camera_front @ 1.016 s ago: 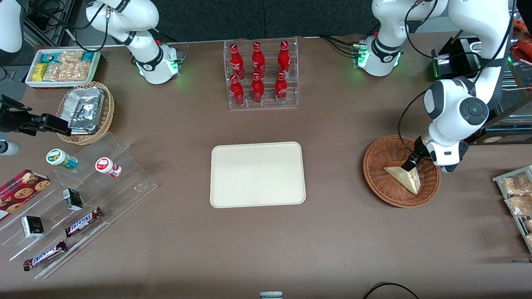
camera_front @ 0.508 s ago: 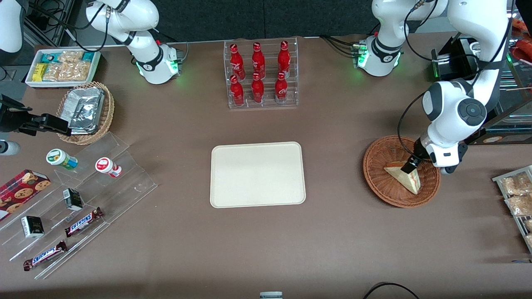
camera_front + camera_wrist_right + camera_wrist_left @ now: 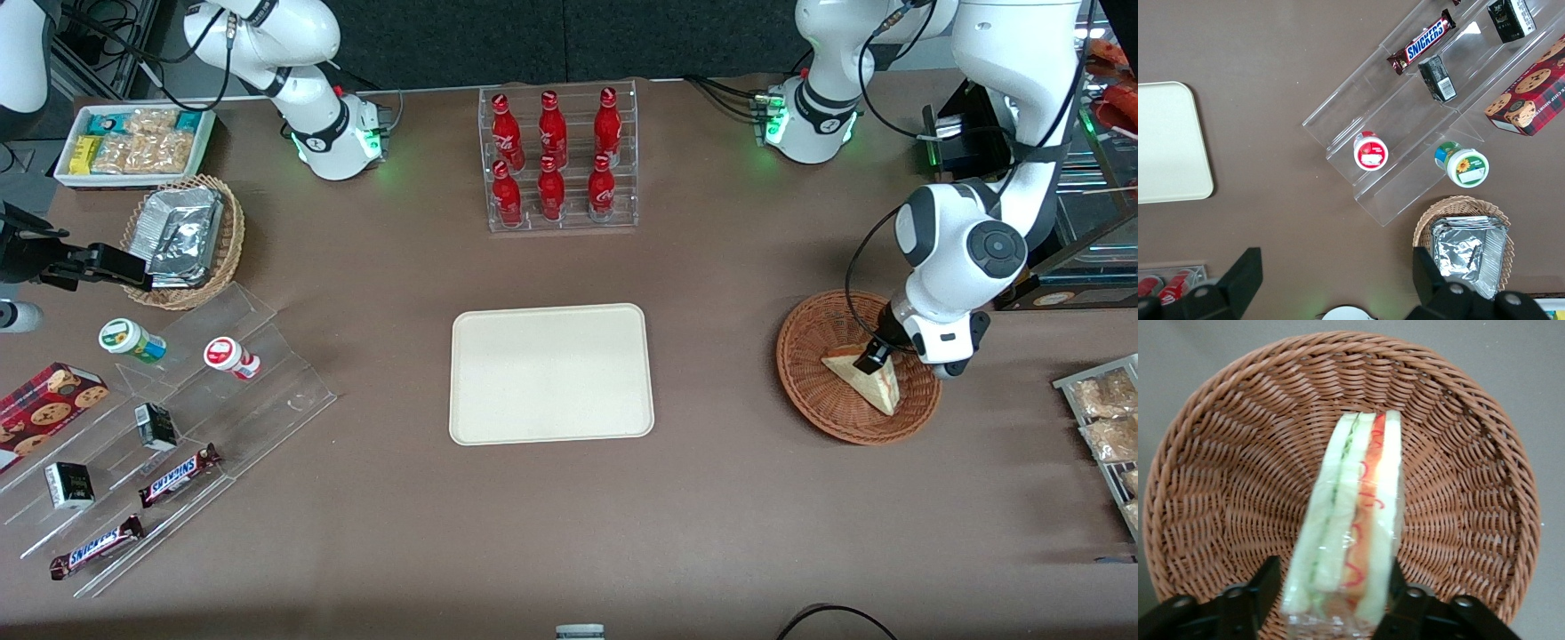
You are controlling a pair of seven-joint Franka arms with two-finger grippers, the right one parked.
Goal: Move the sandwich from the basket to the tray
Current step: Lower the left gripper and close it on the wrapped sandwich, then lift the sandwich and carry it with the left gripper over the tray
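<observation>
Since a second ago our arm has shifted slightly down-frame in the front view, while the sandwich lies unmoved in the basket at right. Our claw straddles the wedge's near end, fingers spread just beside its bread faces; its long axis runs straight away from the claw.

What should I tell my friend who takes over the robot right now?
Gripper: down in the basket, one finger on each side of the sandwich; whether it is squeezing yet is unclear.
Sandwich: standing on its edge in the basket, wrapped in clear film.
Tray: bare, mid-table.
Done: reached the sandwich.
Left: grip, lift, carry to the tray, let go.
</observation>
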